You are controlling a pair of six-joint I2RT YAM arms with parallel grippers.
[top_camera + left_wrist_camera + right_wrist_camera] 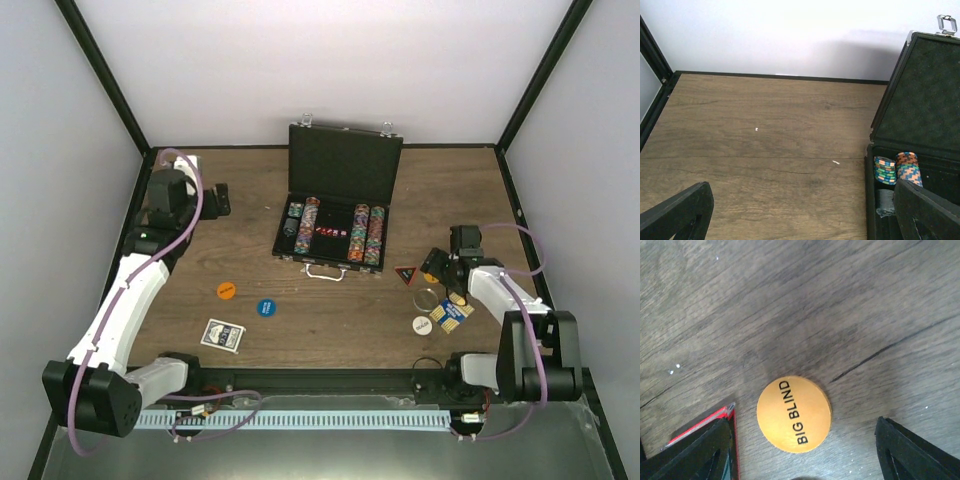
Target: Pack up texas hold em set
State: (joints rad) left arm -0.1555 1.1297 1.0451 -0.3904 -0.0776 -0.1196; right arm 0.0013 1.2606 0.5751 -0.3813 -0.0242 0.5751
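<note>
The left gripper [800,220] hangs over the bench [765,150], jaws fully wide and empty. The open case [345,160] stands mid-bench. The right gripper [805,432] has its jaws apart around the orange disc [794,414], not gripping it yet. Next, I think, it must pinch the disc and carry it to the case.

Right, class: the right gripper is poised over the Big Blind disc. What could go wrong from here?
1. The Big Blind disc lies flat on the table, so the right gripper may slip off its thin edge.
2. The red-edged triangle sits by one finger; closing could catch or shove it.
</note>
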